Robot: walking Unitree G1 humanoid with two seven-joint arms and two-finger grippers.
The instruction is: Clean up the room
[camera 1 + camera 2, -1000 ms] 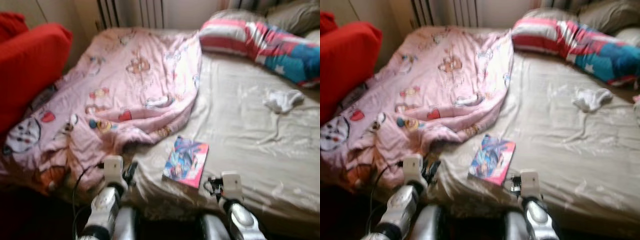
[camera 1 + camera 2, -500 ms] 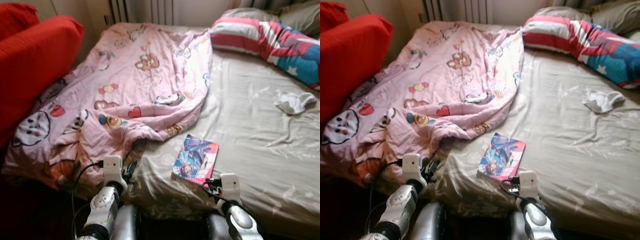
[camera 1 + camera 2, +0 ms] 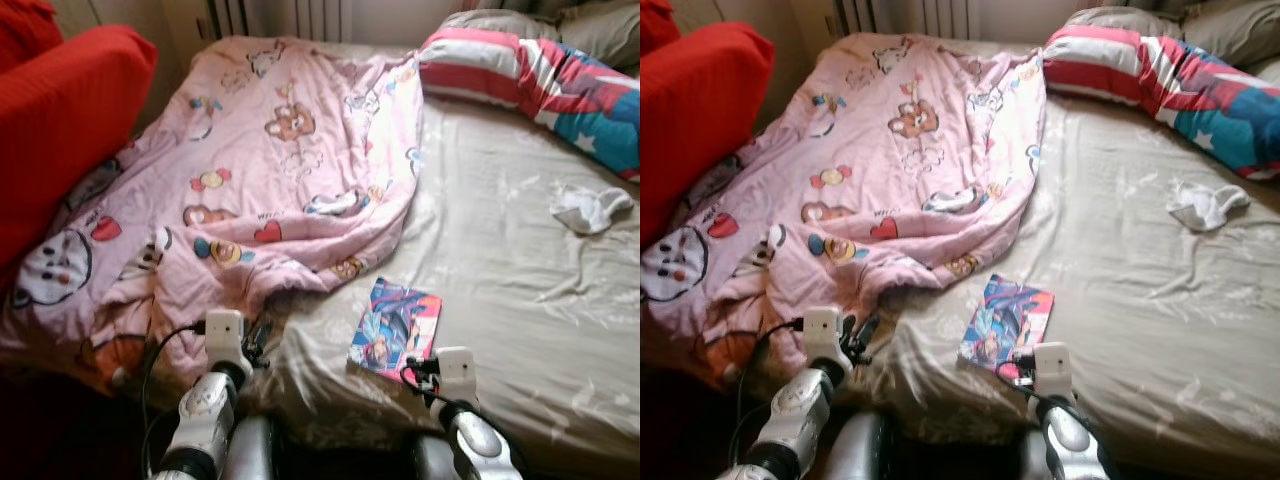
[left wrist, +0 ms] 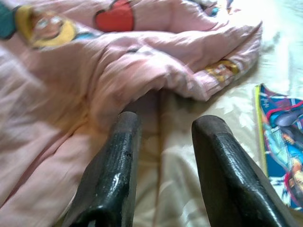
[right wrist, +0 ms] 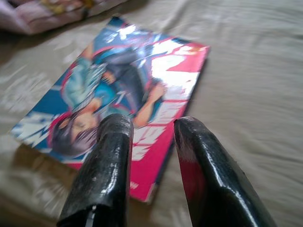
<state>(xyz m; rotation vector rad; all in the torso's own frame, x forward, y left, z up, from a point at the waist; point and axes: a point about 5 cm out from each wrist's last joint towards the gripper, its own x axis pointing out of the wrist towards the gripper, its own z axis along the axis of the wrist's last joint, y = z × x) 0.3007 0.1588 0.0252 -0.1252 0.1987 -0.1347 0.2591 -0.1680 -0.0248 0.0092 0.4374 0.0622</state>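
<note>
At the near edge of the bed (image 3: 520, 250), the right gripper (image 5: 149, 130) has closed in on the comic book (image 3: 396, 326) vs half a sec ago: fingers narrowly parted, empty, tips over its cover (contact unclear). Book lies flat just beside the pink blanket (image 3: 250, 170). Left gripper (image 4: 163, 127) hovers by the blanket fold, fingers apart, nothing held. Prob. pickup of the book is next.

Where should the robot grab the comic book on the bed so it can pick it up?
Probably by the near corner of the comic book, coming from the bed's front edge, where the right gripper sits, fingers open. The book lies flat on the soft beige sheet, so one finger would likely have to slide under that thin edge.
</note>
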